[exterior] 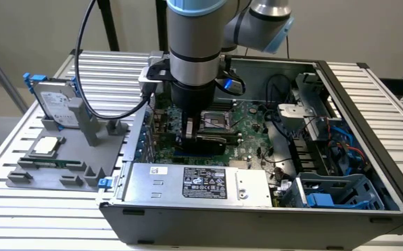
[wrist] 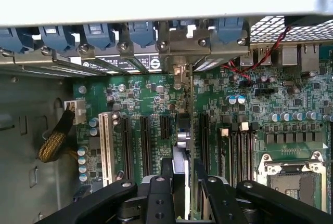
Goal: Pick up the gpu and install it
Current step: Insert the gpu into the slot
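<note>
The pincer (wrist: 182, 168) is clamped on the gpu (wrist: 180, 143), which stands edge-on between its fingers, with the motherboard (wrist: 145, 99) slots directly beneath. I'd judge it light, stiff and fragile, best gripped along its upper edge.

- Tabletop (exterior: 20, 209): slatted aluminium, carrying everything listed below.
- Computer case (exterior: 257, 225): grey, side panel off, lying open side up.
- Motherboard (wrist: 250, 125): green, fitted in the case floor.
- CPU socket (wrist: 294, 180): metal frame, on the motherboard.
- White slot (wrist: 105, 143): beside a row of black slots (wrist: 144, 146).
- Blue clips (wrist: 99, 34): in a line along the case's rear wall.
- Braided cable (wrist: 54, 141): runs to a white plug at the board's edge.
- Power supply (exterior: 194, 183): silver box with a black label, in the near corner of the case.
- Blue drive cage (exterior: 334, 193): at the exterior view's right.
- Grey fixture (exterior: 114, 157): just beside the case.
- Hard drive (exterior: 55, 102): upright in the fixture (blue side rails).
- Memory stick (exterior: 51, 163): standing on its long edge in the fixture.
</note>
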Available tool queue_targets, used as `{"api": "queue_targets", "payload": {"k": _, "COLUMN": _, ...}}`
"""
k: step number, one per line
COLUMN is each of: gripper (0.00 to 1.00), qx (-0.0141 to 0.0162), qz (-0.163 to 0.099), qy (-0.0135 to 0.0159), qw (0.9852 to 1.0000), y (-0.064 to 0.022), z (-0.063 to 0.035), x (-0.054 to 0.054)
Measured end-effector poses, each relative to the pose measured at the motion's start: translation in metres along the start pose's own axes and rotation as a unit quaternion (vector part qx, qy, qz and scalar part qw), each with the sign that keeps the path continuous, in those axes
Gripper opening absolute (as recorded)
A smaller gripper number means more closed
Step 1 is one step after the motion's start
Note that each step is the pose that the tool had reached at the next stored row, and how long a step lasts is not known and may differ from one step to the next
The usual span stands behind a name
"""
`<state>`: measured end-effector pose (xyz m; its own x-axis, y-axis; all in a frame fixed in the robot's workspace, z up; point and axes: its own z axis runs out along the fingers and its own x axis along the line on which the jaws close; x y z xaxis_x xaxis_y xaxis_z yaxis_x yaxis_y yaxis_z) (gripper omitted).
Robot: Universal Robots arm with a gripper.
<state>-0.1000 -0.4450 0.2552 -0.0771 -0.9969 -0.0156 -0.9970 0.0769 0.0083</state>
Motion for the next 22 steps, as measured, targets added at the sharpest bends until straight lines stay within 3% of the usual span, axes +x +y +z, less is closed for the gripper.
{"api": "queue_targets", "payload": {"k": 22, "gripper": 0.00, "qx": -0.0002, "qz": 0.000, "qy": 0.0013, "qw": 1.0000, "y": 0.0001, "z": -0.0017, "x": -0.0016}}
